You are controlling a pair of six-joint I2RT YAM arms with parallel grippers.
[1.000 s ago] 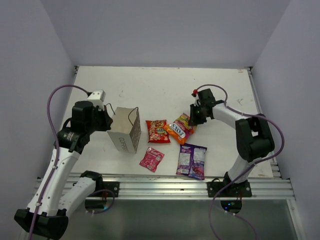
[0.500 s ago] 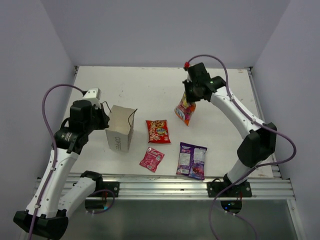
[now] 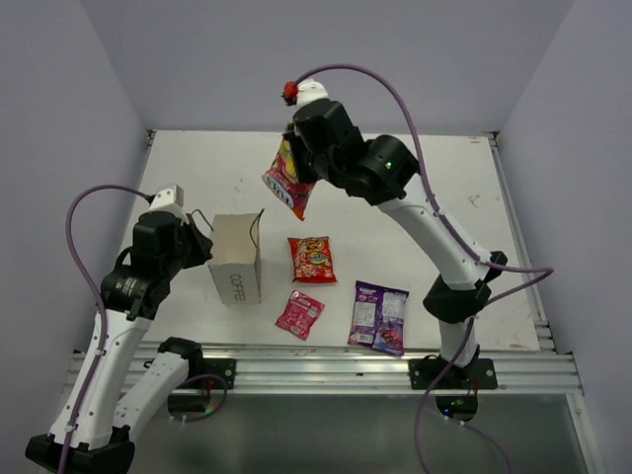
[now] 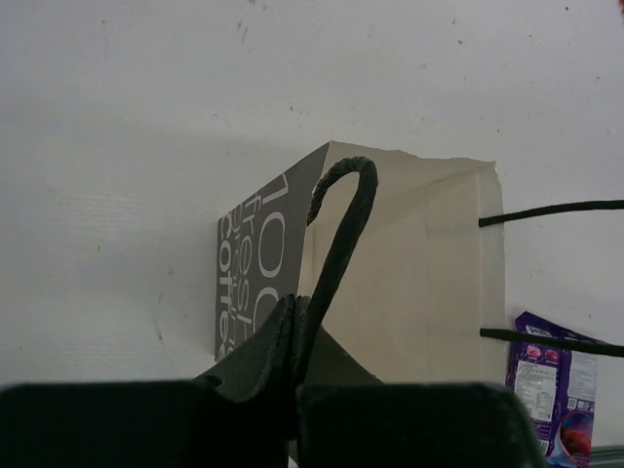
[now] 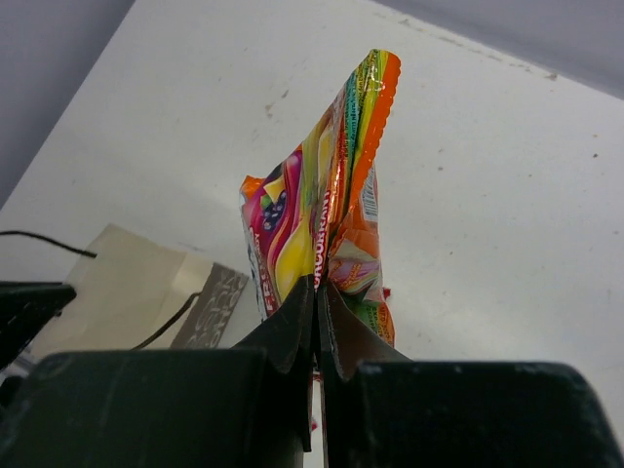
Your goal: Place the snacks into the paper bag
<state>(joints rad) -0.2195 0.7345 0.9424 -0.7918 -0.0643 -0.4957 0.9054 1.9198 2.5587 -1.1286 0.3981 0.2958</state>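
Three packets lie flat and apart on the desk (image 3: 415,188). The red bag (image 3: 312,259) is just right of the paper bag (image 3: 237,259), the pink sachet (image 3: 299,314) is nearer the arms, and the purple packet (image 3: 380,318) is to the sachet's right. The left wrist view cuts the purple packet off at its edge. The left tool (image 4: 292,322) pinches the paper bag by its cord handle (image 4: 341,224). The bag stands on the desk, and its inside cannot be made out. The right tool (image 5: 317,292), pressed together on the orange bag (image 5: 327,214), holds it in the air behind the paper bag and to its right.
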